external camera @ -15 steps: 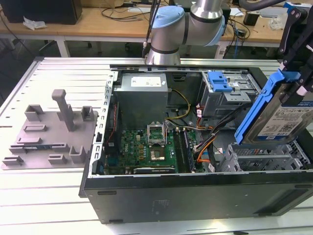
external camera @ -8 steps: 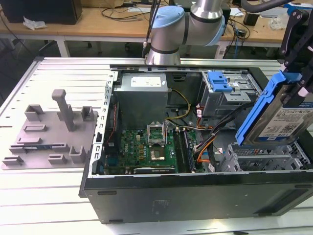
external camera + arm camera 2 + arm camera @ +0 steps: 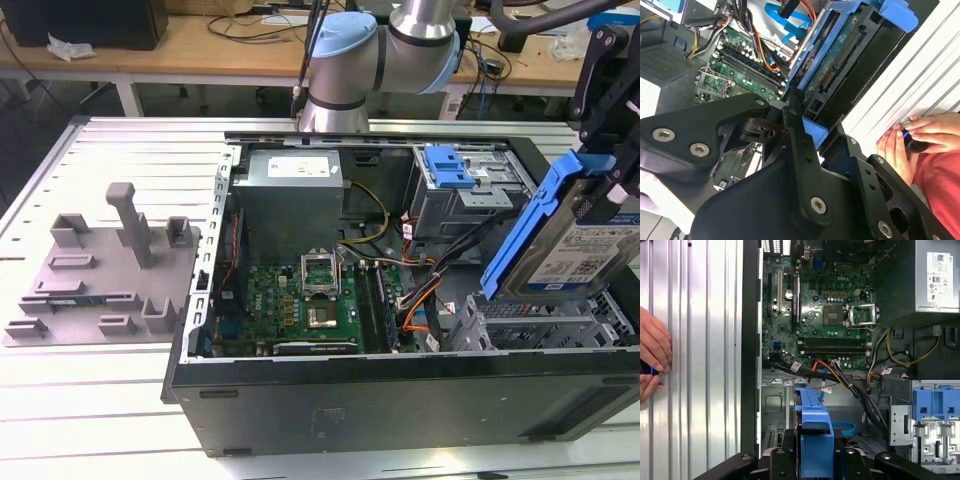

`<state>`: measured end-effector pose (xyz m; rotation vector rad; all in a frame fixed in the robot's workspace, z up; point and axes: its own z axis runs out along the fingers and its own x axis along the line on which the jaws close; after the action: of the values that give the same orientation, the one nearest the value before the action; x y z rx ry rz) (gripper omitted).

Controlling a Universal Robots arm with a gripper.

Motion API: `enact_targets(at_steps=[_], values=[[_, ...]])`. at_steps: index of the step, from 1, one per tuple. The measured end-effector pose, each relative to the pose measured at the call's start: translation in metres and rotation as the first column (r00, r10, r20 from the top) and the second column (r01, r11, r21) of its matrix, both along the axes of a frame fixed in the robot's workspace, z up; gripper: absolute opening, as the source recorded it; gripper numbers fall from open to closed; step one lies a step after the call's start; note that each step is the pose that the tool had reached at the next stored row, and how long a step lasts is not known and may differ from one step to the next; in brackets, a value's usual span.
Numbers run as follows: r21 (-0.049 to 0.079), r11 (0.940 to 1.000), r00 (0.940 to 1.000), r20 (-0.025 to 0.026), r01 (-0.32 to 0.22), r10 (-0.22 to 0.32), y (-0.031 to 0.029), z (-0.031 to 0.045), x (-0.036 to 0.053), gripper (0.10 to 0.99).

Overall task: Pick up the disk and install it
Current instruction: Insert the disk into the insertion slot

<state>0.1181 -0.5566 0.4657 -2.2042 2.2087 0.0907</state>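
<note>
Exterior view: the gripper (image 3: 612,168) is clamped on the disk (image 3: 575,250), holding it tilted over the drive cage (image 3: 540,322) at the exterior view's right of the open computer case (image 3: 300,395). Second wrist view: black fingers (image 3: 795,135) pinch its blue bracket (image 3: 813,132). First wrist view: the motherboard (image 3: 830,315) lies beyond it.

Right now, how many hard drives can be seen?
1: the disk, gripped by the tool, tilted over a drive cage at the exterior view's right. Others may be hidden inside the cages.
</note>
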Motion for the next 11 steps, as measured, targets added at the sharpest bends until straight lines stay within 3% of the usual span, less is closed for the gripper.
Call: enact_targets(at_steps=[11], values=[[0.0, 1.0, 1.0, 0.0005, 0.0, 0.0, -0.0022, -0.0055, -0.0001, 0.365]])
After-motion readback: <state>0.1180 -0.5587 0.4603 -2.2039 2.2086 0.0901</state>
